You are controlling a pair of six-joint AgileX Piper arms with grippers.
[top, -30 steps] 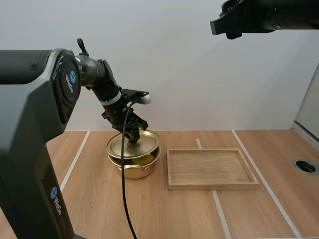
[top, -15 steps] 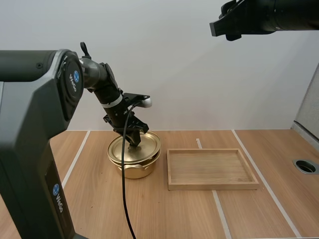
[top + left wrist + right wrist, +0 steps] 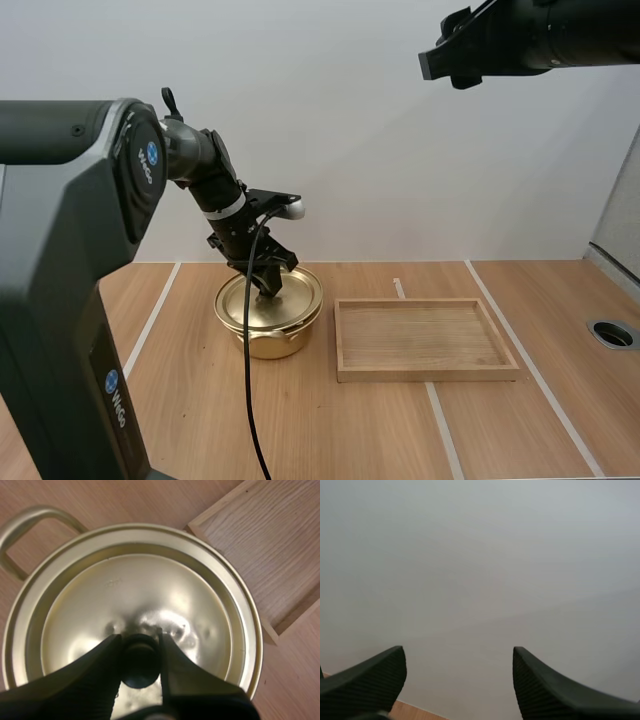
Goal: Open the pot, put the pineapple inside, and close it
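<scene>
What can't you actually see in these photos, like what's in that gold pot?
Inside the pot: hidden by the lid, high and left wrist views.
The lid knob: mostly covered by the left tool, left wrist view.
The right arm: cut off by the high view's edge.

Plain pale wall behind a light wooden surface.
The wall [image 3: 380, 150] is off-white and evenly lit. The surface [image 3: 350, 430] is light wood, crossed by white lines [image 3: 150, 325] that run away from the camera and split it into strips. A round hole [image 3: 613, 335] with a dark rim sits near its right edge, below a grey panel [image 3: 620, 210] at the far right.
</scene>
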